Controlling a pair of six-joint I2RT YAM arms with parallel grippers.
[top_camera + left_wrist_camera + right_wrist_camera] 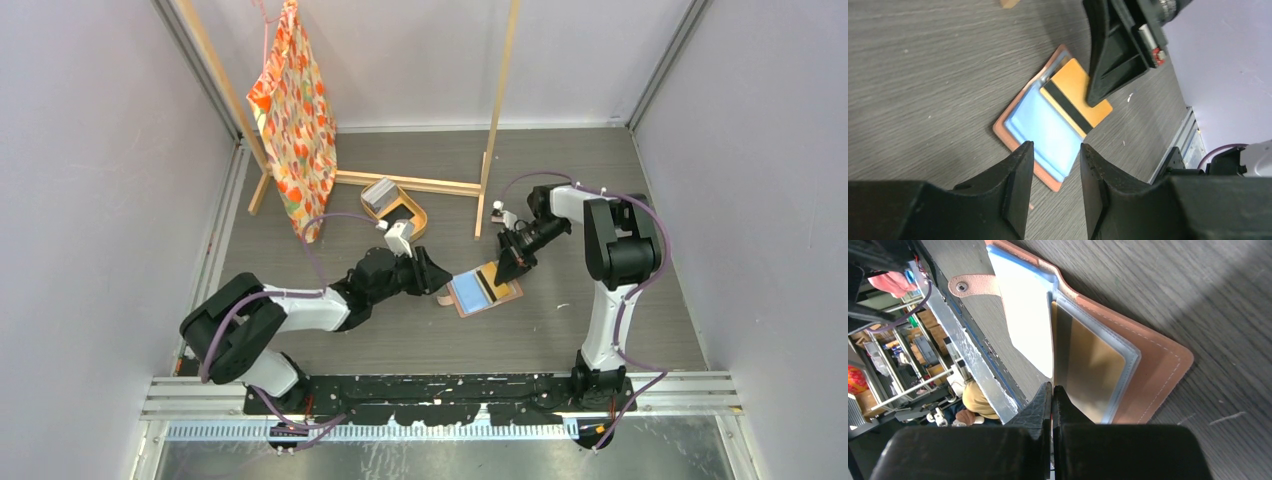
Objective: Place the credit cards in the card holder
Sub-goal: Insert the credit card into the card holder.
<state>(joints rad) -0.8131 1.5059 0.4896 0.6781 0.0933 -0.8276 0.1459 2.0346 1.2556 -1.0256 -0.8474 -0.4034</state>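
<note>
card holder (1155,372) w/ 2 cards (1045,125); R fingers (1043,401) pinch orange card (1075,82), L fingers (1019,172) apart.

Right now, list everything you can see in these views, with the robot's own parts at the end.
salmon-brown leather card holder: one, lying open at the table's centre, between the hands
light blue plastic card: one, on the holder's half nearer the left arm
orange plastic card with a black stripe: one, on the other half, jutting past the holder's edge
oval tan tray: one, far centre, beside the rack
grey cards: a stack, count unclear, in the tray
light wooden rack: one, far side
orange patterned cloth bag: one, hanging on the rack, far left
left hand: black, open, above the holder
right hand: black, shut, tips at the orange card
</note>
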